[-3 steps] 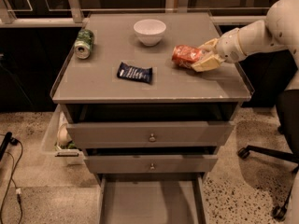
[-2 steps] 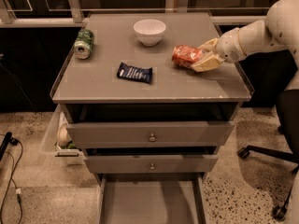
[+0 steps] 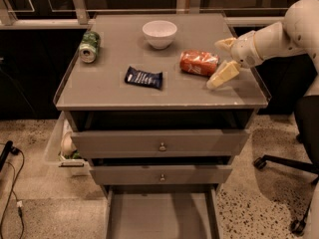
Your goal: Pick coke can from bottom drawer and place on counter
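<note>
The coke can (image 3: 198, 62) lies on its side on the counter (image 3: 114, 96), right of the middle. My gripper (image 3: 215, 64) is at the can's right end with its fingers spread wide. One finger (image 3: 224, 43) is behind the can and the other (image 3: 223, 75) in front, and neither is pressed on it. The arm reaches in from the right. The bottom drawer (image 3: 159, 217) is pulled out at the bottom of the view, and the part that shows holds nothing.
A green can (image 3: 89, 46) lies at the counter's back left. A white bowl (image 3: 159, 33) stands at the back middle and a dark blue snack packet (image 3: 143, 77) lies in the middle. Two knobbed drawers stand slightly open. An office chair base (image 3: 279, 163) is at the right and a plastic bin (image 3: 62, 148) at the left.
The gripper's fingers have spread apart from around the can's right end. The can now rests on the counter on its own, in almost the same spot.
</note>
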